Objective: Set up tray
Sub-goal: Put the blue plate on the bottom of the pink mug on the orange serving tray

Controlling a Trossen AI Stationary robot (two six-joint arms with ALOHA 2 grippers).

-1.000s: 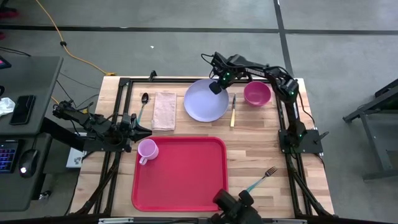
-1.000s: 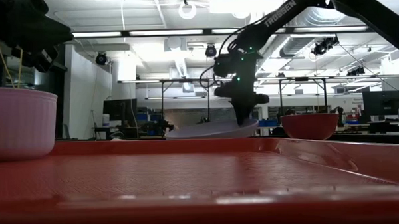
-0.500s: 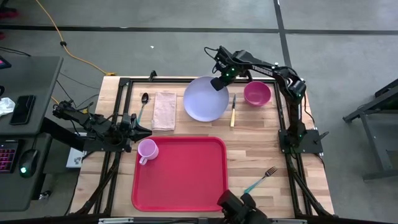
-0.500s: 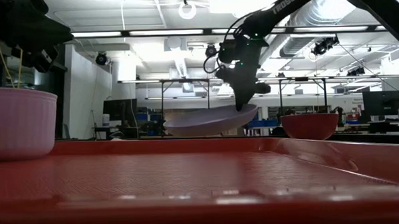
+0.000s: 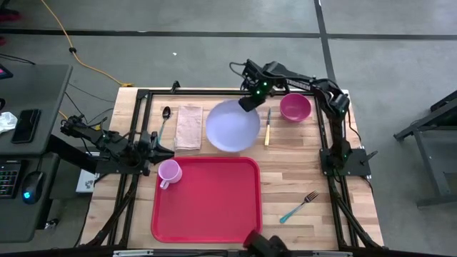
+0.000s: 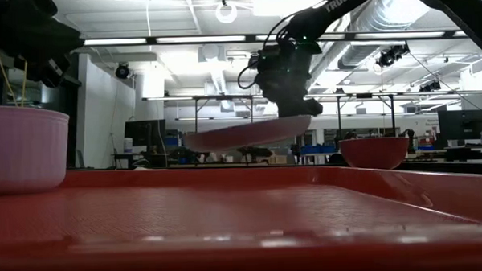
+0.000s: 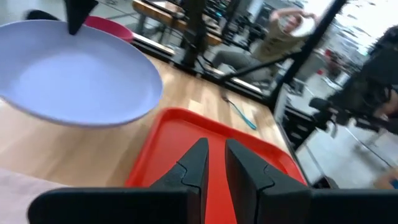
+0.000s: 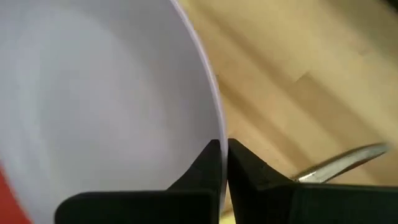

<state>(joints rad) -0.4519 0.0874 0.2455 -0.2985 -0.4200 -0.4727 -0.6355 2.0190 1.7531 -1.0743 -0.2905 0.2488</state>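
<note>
From above, my right gripper (image 5: 248,102) pinched the round lavender plastic plate (image 5: 232,126), now carried closer to the large flat red plastic tray (image 5: 207,198) at the near edge. At table height, the plate had lifted clear. My left gripper (image 7: 213,163) waited, slightly parted and empty.

This is a robotics lab or workshop in a large industrial hall. A wooden bench (image 5: 293,178) edged with a black metal frame (image 5: 228,91) stands on a bare grey concrete floor (image 5: 214,50) marked with dark lines, a yellow cable (image 5: 78,53) trailing across it. Beside it a desk (image 5: 32,143) carries a phone and a keyboard. Across the room hang strip lights (image 6: 133,41) and exposed ceiling ducts (image 6: 382,22), with more framed work tables (image 6: 224,124) and a seated person (image 7: 273,37) beyond.
</note>
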